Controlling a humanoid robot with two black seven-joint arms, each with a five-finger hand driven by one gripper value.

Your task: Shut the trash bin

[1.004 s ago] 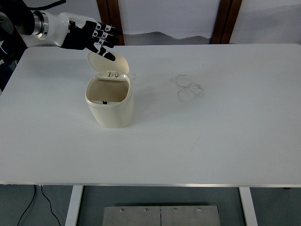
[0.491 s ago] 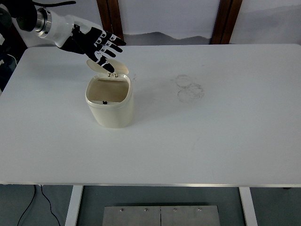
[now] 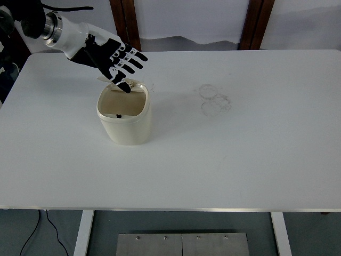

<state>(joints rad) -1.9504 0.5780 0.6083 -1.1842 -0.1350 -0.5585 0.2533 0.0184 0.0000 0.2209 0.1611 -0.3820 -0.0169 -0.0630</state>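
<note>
The left hand (image 3: pixel 114 61) reaches in over the far rim of the trash bin (image 3: pixel 124 118), its fingers (image 3: pixel 134 56) spread wide and flat, gripping nothing. The palm lies on the back of the bin's lid (image 3: pixel 129 82), which tilts forward over the opening and shows only as a thin cream sliver under the fingertips, by its hinge at the bin's rear edge. The mouth of the bin is mostly uncovered, its tan inside and a small dark mark on the near inner wall in plain sight. The bin itself stands upright on the white table (image 3: pixel 224 160), left of centre. To the right of the bin, well apart from it, faint grey ring marks (image 3: pixel 214 99) stain the tabletop.
</note>
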